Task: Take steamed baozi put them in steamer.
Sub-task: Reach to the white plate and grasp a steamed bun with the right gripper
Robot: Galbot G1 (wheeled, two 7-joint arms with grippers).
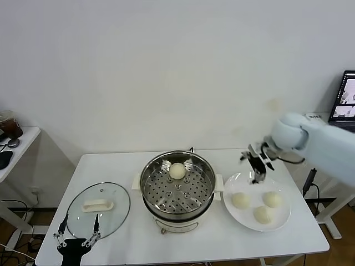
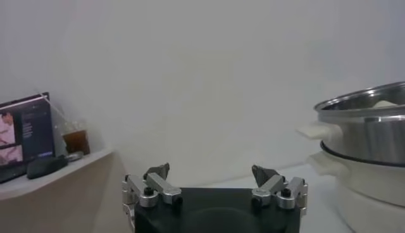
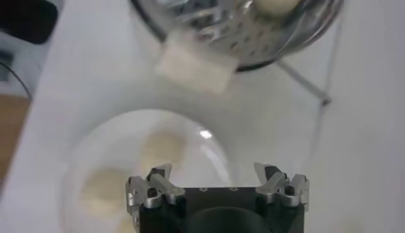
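Note:
The steamer is a shiny steel pot with a perforated tray, standing mid-table. One cream-white baozi lies on the tray at its far side. Three baozi lie on a white plate to the right. My right gripper is open and empty, hanging above the plate's far-left rim. In the right wrist view the gripper hovers over the plate with two blurred baozi and the steamer's handle beyond. My left gripper is open, parked at the front left.
A glass lid with a white handle lies flat left of the steamer, just beyond my left gripper. The steamer's side shows in the left wrist view. A small side table with a cup stands far left. A laptop sits far right.

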